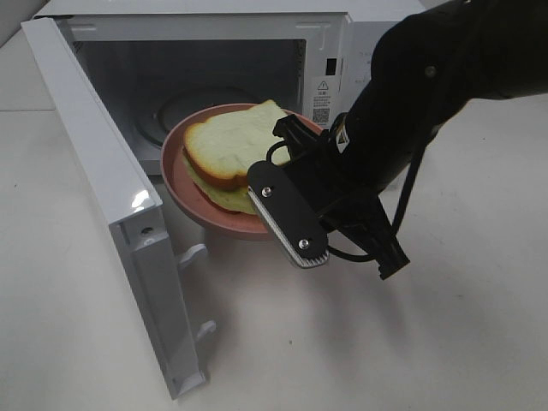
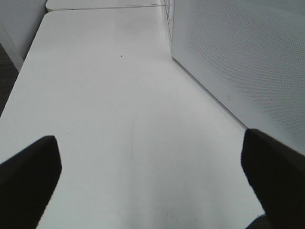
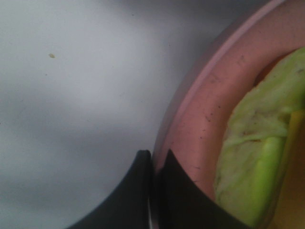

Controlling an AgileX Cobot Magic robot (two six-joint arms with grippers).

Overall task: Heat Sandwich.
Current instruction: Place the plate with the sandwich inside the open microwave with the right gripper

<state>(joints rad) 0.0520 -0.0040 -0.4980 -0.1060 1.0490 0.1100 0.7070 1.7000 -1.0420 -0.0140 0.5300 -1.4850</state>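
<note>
Our right jaws pinch the plate (image 1: 180, 193) at its 4 o'clock rim; left jaws gape empty. That edge hold may tilt, sliding the sandwich (image 1: 227, 141) off.

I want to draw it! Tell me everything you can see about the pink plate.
The pink plate is round, smooth and dusty pink, with a raised rim and tiny dark specks. It looks like plastic. It is tilted at the mouth of the open microwave, carrying the sandwich. The right claw, shut, pinches its rim.
</note>
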